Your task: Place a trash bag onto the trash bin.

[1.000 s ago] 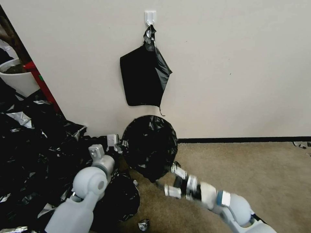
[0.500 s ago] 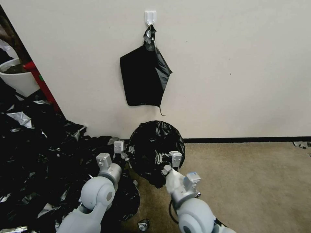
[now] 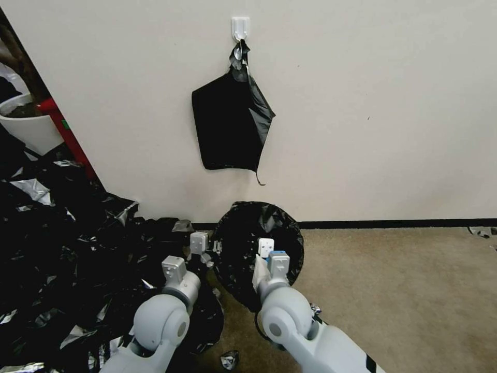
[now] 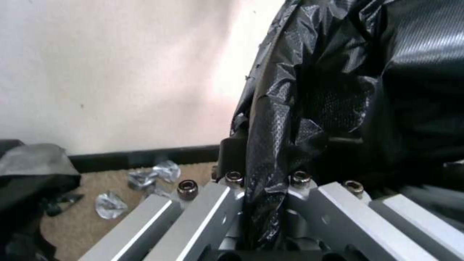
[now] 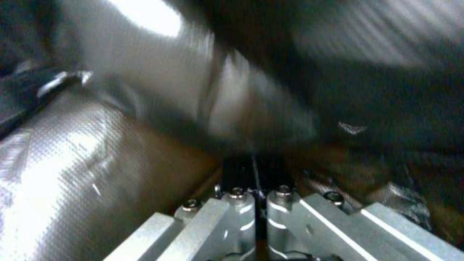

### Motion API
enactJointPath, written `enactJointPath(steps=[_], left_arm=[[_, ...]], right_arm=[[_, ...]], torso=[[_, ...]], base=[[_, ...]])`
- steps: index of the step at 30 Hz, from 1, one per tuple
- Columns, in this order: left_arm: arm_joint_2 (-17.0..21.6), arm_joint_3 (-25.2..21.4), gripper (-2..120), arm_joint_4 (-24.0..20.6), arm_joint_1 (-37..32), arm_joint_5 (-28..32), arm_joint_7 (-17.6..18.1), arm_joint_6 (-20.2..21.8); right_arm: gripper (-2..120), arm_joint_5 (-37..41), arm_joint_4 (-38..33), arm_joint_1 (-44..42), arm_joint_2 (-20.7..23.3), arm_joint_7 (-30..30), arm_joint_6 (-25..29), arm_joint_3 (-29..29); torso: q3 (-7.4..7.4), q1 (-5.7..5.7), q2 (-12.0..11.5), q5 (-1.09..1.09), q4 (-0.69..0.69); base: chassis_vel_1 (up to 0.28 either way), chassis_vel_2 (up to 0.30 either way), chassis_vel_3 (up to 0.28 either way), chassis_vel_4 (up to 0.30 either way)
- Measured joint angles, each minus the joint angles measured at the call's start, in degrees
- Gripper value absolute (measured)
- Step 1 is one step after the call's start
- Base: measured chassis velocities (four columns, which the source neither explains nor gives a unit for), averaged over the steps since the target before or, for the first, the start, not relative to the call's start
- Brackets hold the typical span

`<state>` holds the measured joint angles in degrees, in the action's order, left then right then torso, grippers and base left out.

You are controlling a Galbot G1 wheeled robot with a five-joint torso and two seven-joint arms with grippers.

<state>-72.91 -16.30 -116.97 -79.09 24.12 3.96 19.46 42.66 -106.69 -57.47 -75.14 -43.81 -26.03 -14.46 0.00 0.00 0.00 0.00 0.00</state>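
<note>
Lining trash bin [image 3: 243,290]: trash bag [image 3: 259,228].

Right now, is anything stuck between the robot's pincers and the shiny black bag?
Nothing visible. The left pincer is shut on a fold of the thin glossy black plastic trash bag, and the right pincer is pressed into its film with fingers together.

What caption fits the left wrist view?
Left pincer shut on a fold of the trash bag, with wall and carpet behind.
</note>
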Motion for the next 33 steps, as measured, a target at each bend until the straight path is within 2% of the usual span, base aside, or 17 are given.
enactJointPath(steps=[7, 12, 19, 23, 26, 33], left_arm=[[-0.2, 0.6, 2, 0.0, -0.5, -0.8, -0.3, -0.1], [0.1, 1.1, 2, 0.0, -0.6, -1.0, -0.4, 0.0], [0.2, 2.1, 2, 0.0, -0.5, -1.2, -0.5, 0.2], [0.1, 2.7, 2, 0.0, -0.3, -1.4, -0.5, 0.3], [0.0, 3.1, 2, 0.0, -0.3, -1.5, -0.7, 0.3], [0.1, 3.1, 2, -0.9, -0.8, -1.7, -1.2, 0.3]], right_arm=[[0, 0.0, 6.0, 4.6, 0.0, -1.7, -3.1, -0.1], [0, -5.6, 9.2, 5.6, 0.8, -1.2, -3.8, 0.7], [0, -9.9, 8.2, 4.4, 1.9, 2.1, -4.0, 1.5], [0, -5.7, 6.8, 3.5, 1.6, 6.7, -0.2, 1.2], [0, -3.1, 7.5, 3.5, 0.7, 7.7, 1.0, 0.9], [0, -0.6, 10.3, 3.7, 0.6, 3.8, -2.7, 0.4]], torso=[[0.0, 0.0, 0.0, 0.0, 0.0], [0.0, 0.0, 0.0, 0.0, 0.0], [0.0, 0.0, 0.0, 0.0, -0.01], [0.0, 0.0, 0.0, 0.0, 0.0], [0.0, 0.0, 0.0, 0.0, 0.0], [0.0, 0.0, 0.0, 0.0, 0.0]], base=[[0.0, 0.0, 0.0, 0.0], [0.0, 0.0, 0.0, 0.0], [0.0, 0.0, 0.0, 0.0], [0.0, 0.0, 0.0, 0.0], [0.0, 0.0, 0.0, 0.0], [0.0, 0.0, 0.0, 0.0]])
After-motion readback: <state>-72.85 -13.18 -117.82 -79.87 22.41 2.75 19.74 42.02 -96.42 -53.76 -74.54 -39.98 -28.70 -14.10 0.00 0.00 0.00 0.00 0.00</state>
